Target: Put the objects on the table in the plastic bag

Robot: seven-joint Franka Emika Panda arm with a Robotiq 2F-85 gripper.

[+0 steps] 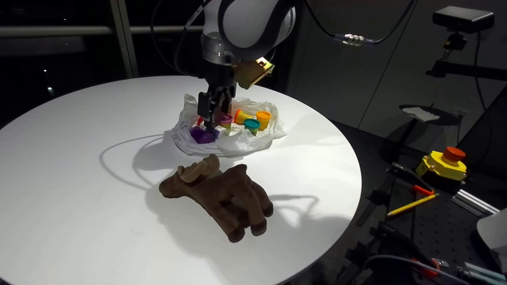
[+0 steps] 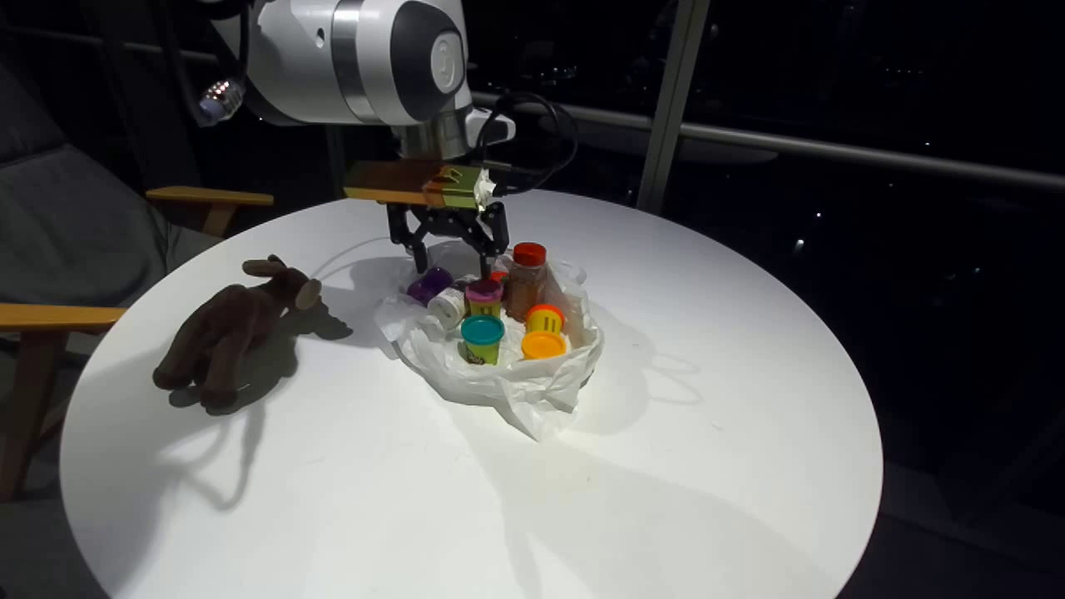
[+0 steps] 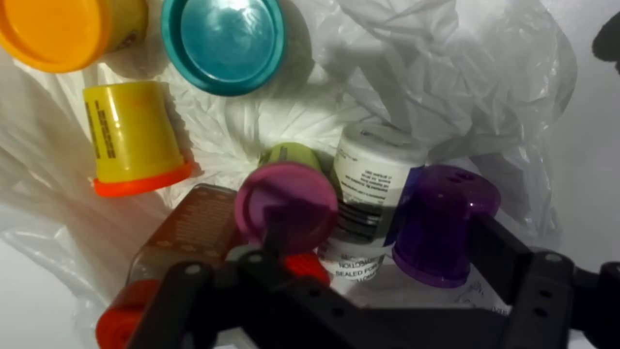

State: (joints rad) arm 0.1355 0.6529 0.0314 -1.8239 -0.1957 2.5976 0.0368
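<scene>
Brown plush animal with tan antlers [image 1: 222,194]: on the round white table [image 1: 91,221], near but apart from the wrinkled translucent plastic bag [image 1: 243,146].
Muzzle: points left in an exterior view.
Long axis: slants from muzzle down to feet at lower right there.
My end effector [image 2: 453,270]: released, fingers spread over the bag.
Glossy purple container [image 3: 433,232]: inside the bag, rim toward the wrist view's bottom.

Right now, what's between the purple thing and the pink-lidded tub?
In the wrist view, a white bottle lies between the purple thing and the pink-lidded tub.
</scene>
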